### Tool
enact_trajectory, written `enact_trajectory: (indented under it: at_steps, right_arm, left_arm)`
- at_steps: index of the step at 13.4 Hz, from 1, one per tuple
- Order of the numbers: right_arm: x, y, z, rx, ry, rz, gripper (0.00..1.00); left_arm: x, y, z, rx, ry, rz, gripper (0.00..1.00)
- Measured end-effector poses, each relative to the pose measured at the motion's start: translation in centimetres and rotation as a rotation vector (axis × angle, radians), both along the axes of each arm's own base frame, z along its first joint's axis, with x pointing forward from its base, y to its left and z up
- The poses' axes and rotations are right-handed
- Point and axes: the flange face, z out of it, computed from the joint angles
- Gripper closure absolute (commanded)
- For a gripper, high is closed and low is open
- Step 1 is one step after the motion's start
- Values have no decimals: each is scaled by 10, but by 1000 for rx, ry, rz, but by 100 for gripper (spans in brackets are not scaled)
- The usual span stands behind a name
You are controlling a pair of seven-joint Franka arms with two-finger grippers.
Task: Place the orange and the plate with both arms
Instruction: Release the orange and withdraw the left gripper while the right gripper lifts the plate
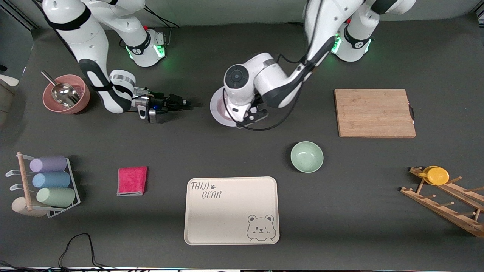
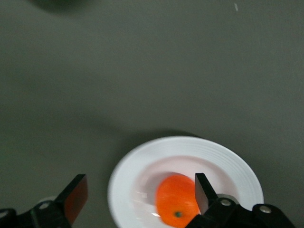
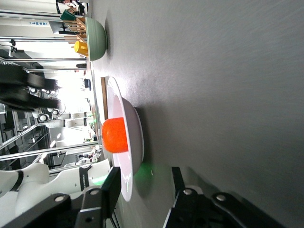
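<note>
The white plate (image 1: 218, 109) lies on the dark table between the two arms' ends, mostly covered by the left arm's hand. The orange (image 2: 176, 199) rests on the plate (image 2: 142, 166), apart from the fingers, close to one fingertip (image 2: 203, 190). My left gripper (image 2: 140, 194) is open just over it, seen over the plate (image 1: 255, 115) from the front, where the orange is hidden. My right gripper (image 1: 188, 105) lies low and level beside the plate toward the right arm's end. It is open (image 3: 145, 187), with the plate's rim (image 3: 127, 175) just ahead and the orange (image 3: 115, 135) showing.
A pink bowl with a metal scoop (image 1: 66, 94) sits by the right arm. A wooden cutting board (image 1: 374, 112), green bowl (image 1: 306, 156), cream bear tray (image 1: 231, 210), red cloth (image 1: 132, 180), cup rack (image 1: 45, 185) and wooden rack with a yellow cup (image 1: 438, 175) are spread around.
</note>
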Motion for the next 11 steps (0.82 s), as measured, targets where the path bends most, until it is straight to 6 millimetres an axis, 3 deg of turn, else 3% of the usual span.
enact_trajectory:
  at_steps: [4, 6, 9, 11]
  right_arm:
    - [2, 50, 0, 11, -16, -30, 50]
    - [3, 72, 1, 28, -23, -42, 50]
    - [4, 93, -4, 32, -31, -53, 50]
    - [5, 101, -7, 39, -31, -47, 83]
  left_arm:
    - [44, 97, 104, 46, 18, -138, 0]
    - [75, 168, 140, 33, 41, -218, 0]
    - [115, 285, 178, -2, 54, -292, 0]
    - [128, 360, 201, -62, 49, -312, 0]
